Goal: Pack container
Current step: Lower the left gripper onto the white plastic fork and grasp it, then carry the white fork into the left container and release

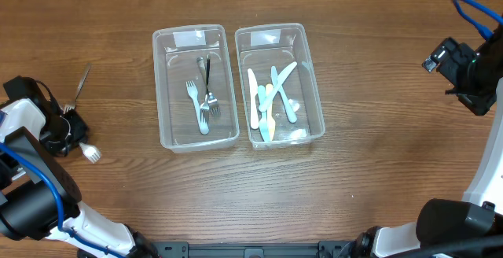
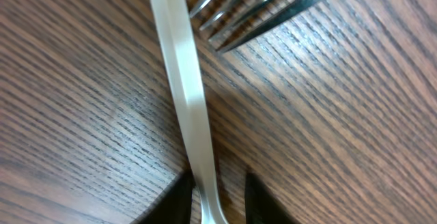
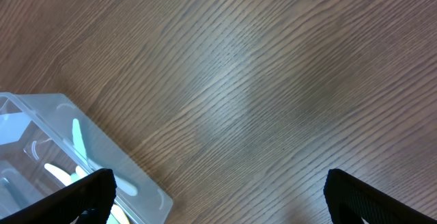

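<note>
Two clear containers stand mid-table. The left container [image 1: 157, 85] holds a few forks, one dark-handled. The right container [image 1: 316, 81] holds several pale blue and white plastic pieces of cutlery. A white plastic fork [image 1: 90, 153] and a metal fork [image 1: 80, 86] lie on the table at the far left. My left gripper [image 1: 65, 128] is low there. In the left wrist view its jaws [image 2: 217, 198] straddle the pale handle [image 2: 183, 80], with a small gap on the right side. The metal fork's tines [image 2: 259, 9] show just beyond. My right gripper [image 1: 440, 58] is open and empty.
In the right wrist view the wide-open jaws [image 3: 218, 197] hang over bare wood, with a corner of the right container [image 3: 136, 183] at lower left. The table is brown wood grain.
</note>
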